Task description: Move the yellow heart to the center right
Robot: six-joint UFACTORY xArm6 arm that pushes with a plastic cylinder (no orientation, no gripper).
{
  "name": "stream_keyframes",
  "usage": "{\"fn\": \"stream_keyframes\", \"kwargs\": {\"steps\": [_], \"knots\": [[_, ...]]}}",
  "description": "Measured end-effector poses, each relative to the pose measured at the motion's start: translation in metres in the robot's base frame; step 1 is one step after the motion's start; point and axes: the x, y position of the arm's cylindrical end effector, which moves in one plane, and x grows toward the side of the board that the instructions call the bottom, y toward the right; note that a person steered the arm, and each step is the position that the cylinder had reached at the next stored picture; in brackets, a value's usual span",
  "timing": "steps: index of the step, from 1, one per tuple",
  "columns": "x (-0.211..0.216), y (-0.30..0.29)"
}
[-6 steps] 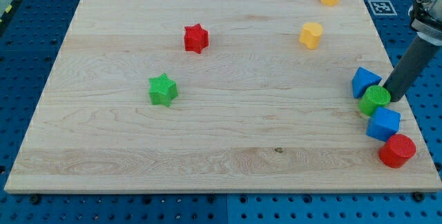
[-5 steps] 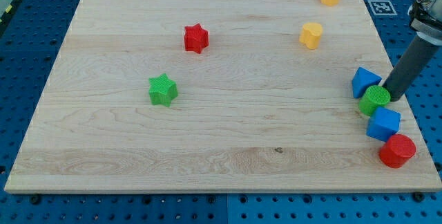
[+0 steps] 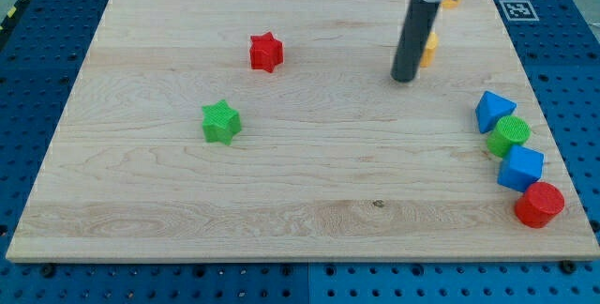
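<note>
The yellow heart (image 3: 429,49) lies at the upper right of the wooden board (image 3: 300,182), partly hidden behind my rod. My tip (image 3: 403,79) rests on the board just left of and below the heart, close to it. A second yellow block (image 3: 454,2), mostly hidden by the arm, sits near the view's top right edge.
A red star (image 3: 266,52) lies upper centre-left. A green star (image 3: 221,121) lies left of centre. At the right edge sit a blue triangular block (image 3: 493,111), a green cylinder (image 3: 509,134), a blue cube (image 3: 520,168) and a red cylinder (image 3: 539,204).
My rod has moved from beside the green cylinder at the right edge up and left to beside the yellow heart. No block has visibly shifted.
</note>
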Motion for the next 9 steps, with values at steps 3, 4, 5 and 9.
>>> {"fn": "stream_keyframes", "kwargs": {"steps": [3, 4, 5, 9], "knots": [[-0.051, -0.004], [-0.059, -0.004], [-0.059, -0.001], [-0.031, 0.049]]}}
